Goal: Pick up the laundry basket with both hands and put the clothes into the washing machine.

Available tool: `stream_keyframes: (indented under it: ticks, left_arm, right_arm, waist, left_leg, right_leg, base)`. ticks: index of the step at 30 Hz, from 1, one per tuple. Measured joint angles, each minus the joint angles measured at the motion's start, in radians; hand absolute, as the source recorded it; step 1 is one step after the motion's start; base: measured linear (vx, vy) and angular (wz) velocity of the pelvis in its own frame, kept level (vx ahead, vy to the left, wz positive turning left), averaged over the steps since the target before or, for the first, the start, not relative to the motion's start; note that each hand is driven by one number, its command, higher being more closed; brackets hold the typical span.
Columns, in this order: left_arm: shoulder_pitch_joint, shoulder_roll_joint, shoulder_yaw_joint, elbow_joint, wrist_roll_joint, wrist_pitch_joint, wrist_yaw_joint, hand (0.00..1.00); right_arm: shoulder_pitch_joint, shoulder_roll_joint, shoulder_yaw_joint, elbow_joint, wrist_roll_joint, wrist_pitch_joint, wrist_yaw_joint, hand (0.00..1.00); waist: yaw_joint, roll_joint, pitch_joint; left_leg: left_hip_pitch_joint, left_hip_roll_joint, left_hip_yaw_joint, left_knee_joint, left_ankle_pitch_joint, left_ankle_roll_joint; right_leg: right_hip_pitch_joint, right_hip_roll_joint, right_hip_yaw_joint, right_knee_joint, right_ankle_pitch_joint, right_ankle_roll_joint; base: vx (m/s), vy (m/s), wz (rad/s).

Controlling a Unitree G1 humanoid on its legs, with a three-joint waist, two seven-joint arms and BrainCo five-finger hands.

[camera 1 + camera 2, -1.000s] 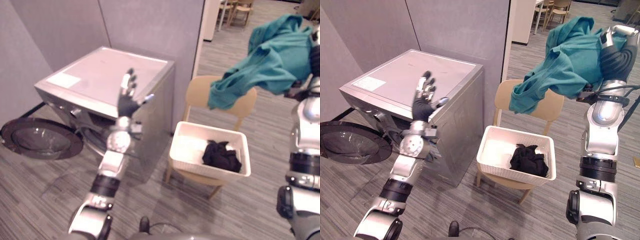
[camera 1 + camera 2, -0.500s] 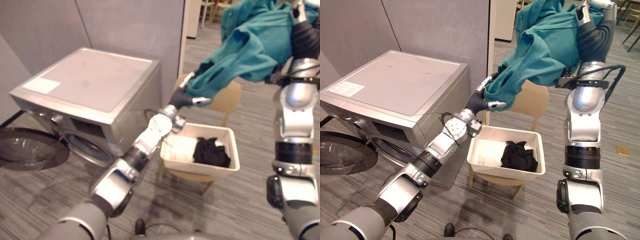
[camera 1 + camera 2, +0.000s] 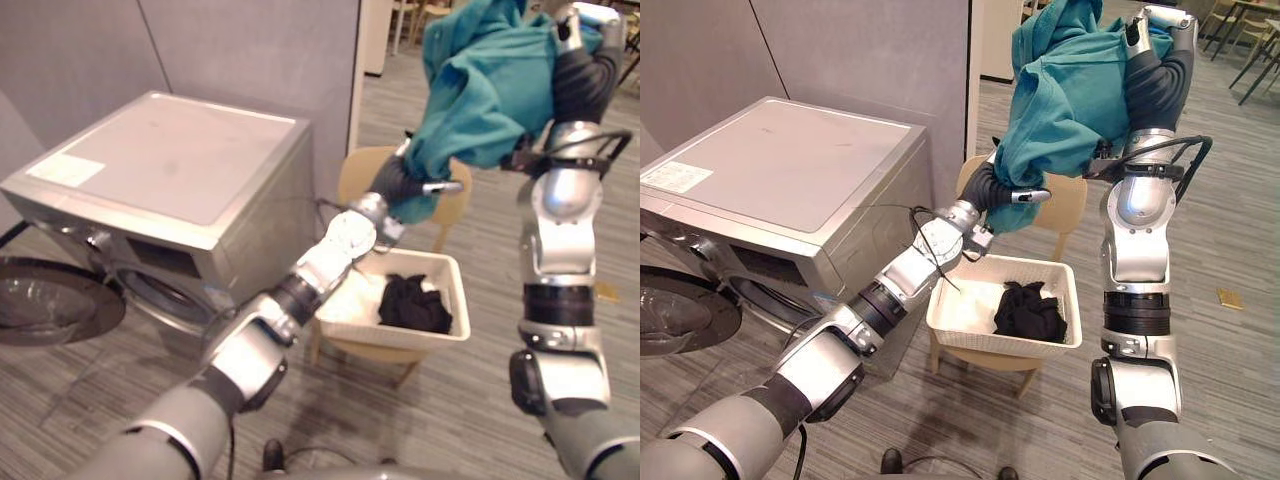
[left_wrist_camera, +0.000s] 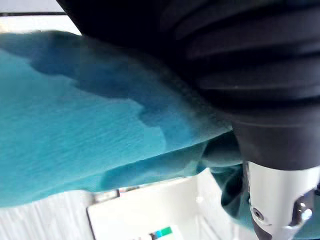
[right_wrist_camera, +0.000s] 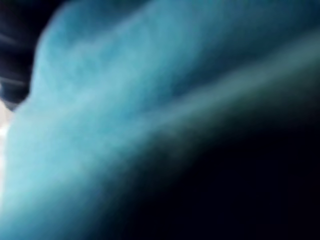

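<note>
Right eye view: teal garment (image 3: 1070,90) is up in the air, above the chair (image 3: 1065,205) and well clear of the basket. Its top is draped over the raised right hand (image 3: 1158,40), whose silver fingers show above the cloth, curled closed on it. The long axis runs down and toward the robot's left, ending at the left hand (image 3: 1002,188). That hand is pushed into the lower fold with one silver digit sticking out straight and the rest hidden, so grip is unclear there.

The white laundry basket (image 3: 980,338) sits on the chair seat with neither hand on it. A black garment (image 3: 1028,310) is bunched toward its right side.

Key relation: the washing machine (image 3: 770,170) lies left of and lower than the garment. Its round door (image 3: 680,320) is swung open by the floor, baring the front opening (image 3: 160,290). The left hand is nearer to it, so the load likely goes left and down.

Writing: the white sticker (image 3: 672,177) at the lid's near left corner is unreadable.
</note>
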Motion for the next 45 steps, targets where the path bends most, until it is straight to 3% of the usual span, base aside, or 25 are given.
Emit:
stream_keyframes:
  ticks: [21, 22, 35, 36, 45]
  left_arm:
    - [-0.035, -0.005, 0.058, -0.257, -0.147, -0.021, 0.042, 0.00]
    - [-0.035, -0.005, 0.059, -0.258, -0.147, -0.023, 0.042, 1.00]
    - [-0.074, -0.015, 0.079, -0.285, -0.146, -0.026, 0.046, 1.00]
    - [-0.074, -0.018, 0.079, -0.284, -0.146, -0.026, 0.046, 1.00]
    - [-0.074, -0.047, 0.078, -0.247, -0.145, -0.024, 0.044, 1.00]
  right_arm:
    - [0.029, 0.004, -0.003, 0.001, -0.002, 0.000, 0.000, 1.00]
    - [0.029, 0.004, -0.004, 0.001, -0.002, 0.000, 0.000, 1.00]
    - [0.064, 0.039, -0.006, 0.001, -0.002, -0.005, 0.002, 1.00]
    - [0.064, 0.040, -0.005, 0.002, -0.002, -0.007, 0.003, 0.00]
    - [0.113, 0.069, -0.016, -0.001, 0.031, -0.017, 0.001, 0.00]
  waist:
    - [-0.012, -0.005, 0.000]
    - [-0.012, -0.005, 0.000]
    - [-0.034, -0.031, -0.009]
    - [-0.034, -0.031, -0.009]
    - [-0.037, -0.030, -0.009]
  left_leg:
    - [0.014, -0.001, 0.002, 0.000, 0.003, -0.003]
    - [0.014, -0.001, 0.002, 0.000, 0.003, -0.003]
    - [0.014, -0.001, 0.024, 0.000, 0.002, -0.003]
    - [0.014, 0.000, 0.026, 0.000, 0.002, -0.003]
    - [0.022, -0.001, 0.028, 0.000, 0.002, -0.003]
  right_leg:
    - [-0.002, 0.000, 0.018, 0.003, 0.000, 0.000]
    - [-0.002, 0.000, 0.018, 0.003, 0.000, 0.000]
    - [-0.008, -0.001, 0.028, 0.004, 0.000, 0.000]
    - [-0.010, -0.001, 0.029, 0.004, 0.000, 0.000]
    - [-0.011, -0.001, 0.044, 0.004, 0.000, 0.000]
  base:
    - [0.00, -0.002, -0.03]
    - [0.00, 0.000, 0.00]
    - [-0.01, 0.000, -0.02]
    - [-0.01, -0.001, -0.05]
    - [0.00, -0.005, -0.05]
